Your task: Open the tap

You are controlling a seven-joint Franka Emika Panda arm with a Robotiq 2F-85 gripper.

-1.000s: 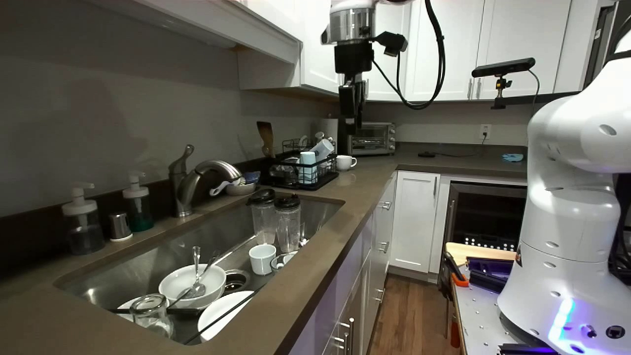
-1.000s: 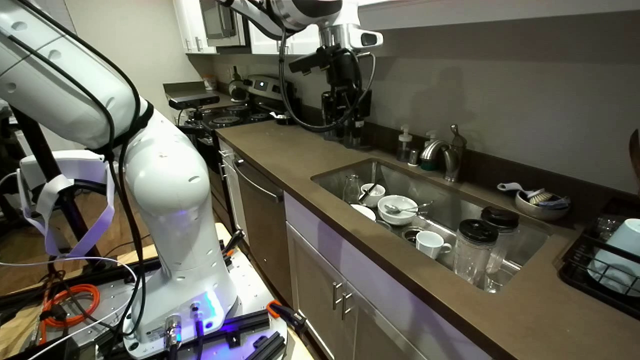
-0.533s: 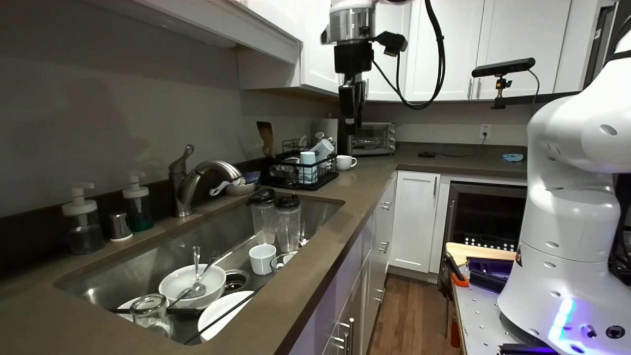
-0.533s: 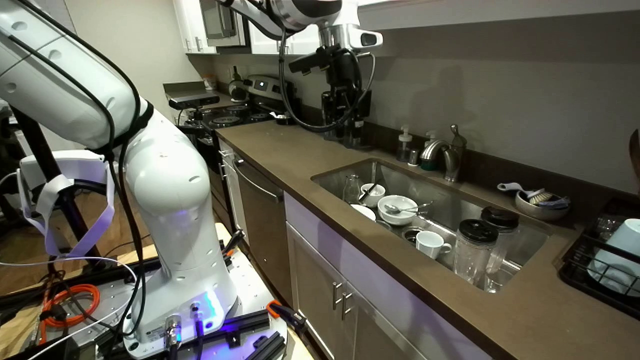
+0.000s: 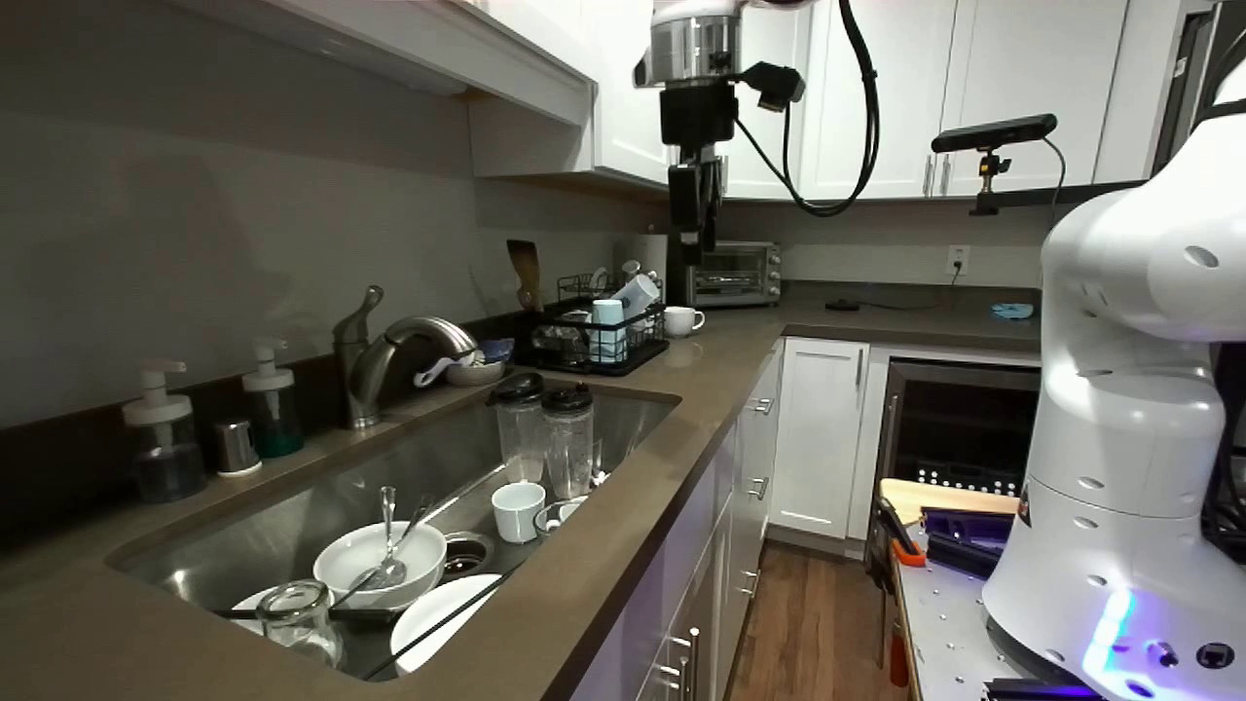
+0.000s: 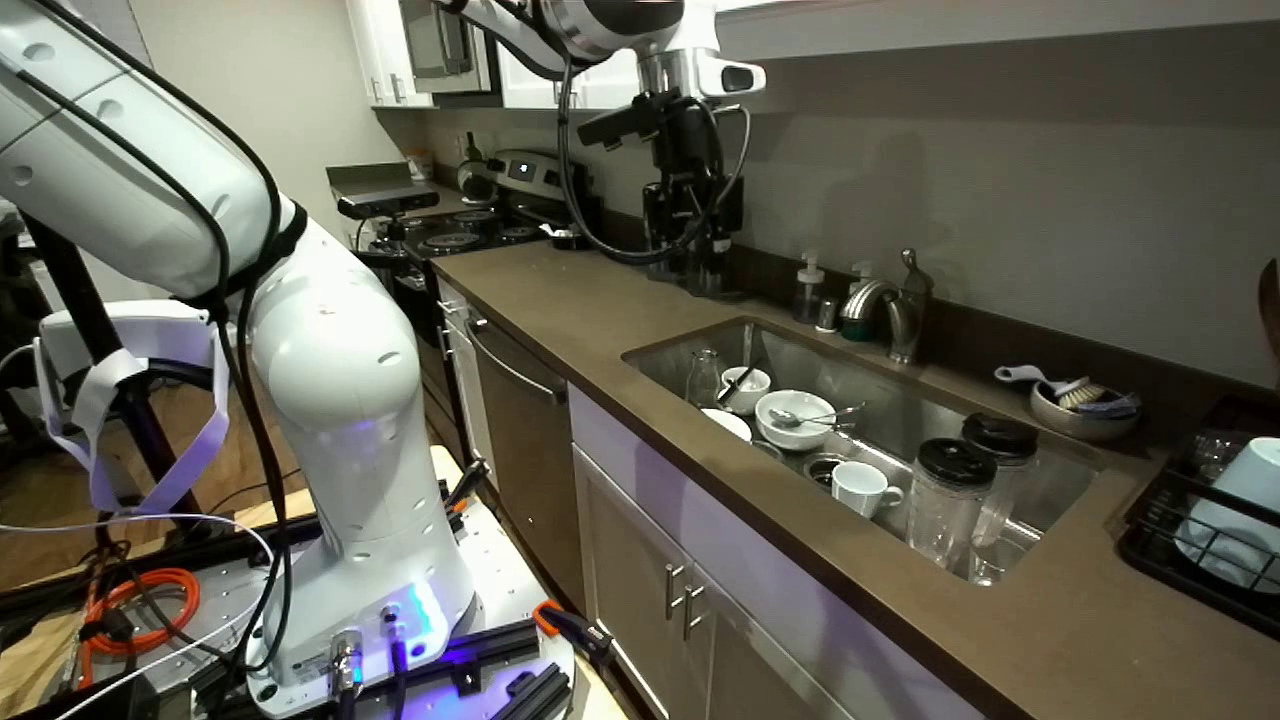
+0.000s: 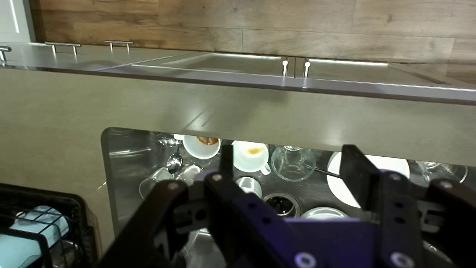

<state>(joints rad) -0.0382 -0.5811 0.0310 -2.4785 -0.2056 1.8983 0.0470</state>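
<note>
The tap (image 5: pixel 368 385) is a brushed-metal faucet with an arched spout, standing behind the sink in both exterior views (image 6: pixel 903 325). Its lever (image 5: pixel 360 313) points upward behind the spout and also shows in an exterior view (image 6: pixel 915 275). My gripper (image 5: pixel 695 251) hangs pointing down, well above the counter and sink, apart from the tap. It also shows in an exterior view (image 6: pixel 686 278). In the wrist view my gripper (image 7: pixel 288 163) has its fingers wide apart with nothing between them; the sink shows below. The tap is out of the wrist view.
The sink (image 6: pixel 900 395) holds dishes, including a white bowl (image 5: pixel 336 550) and tall clear cups with black lids (image 5: pixel 568 443). Soap bottles (image 5: pixel 161 443) stand beside the tap. A bowl with brushes (image 6: pixel 1085 420) and a black dish rack (image 5: pixel 623 368) stand further along. Cabinets (image 5: pixel 535 136) hang above.
</note>
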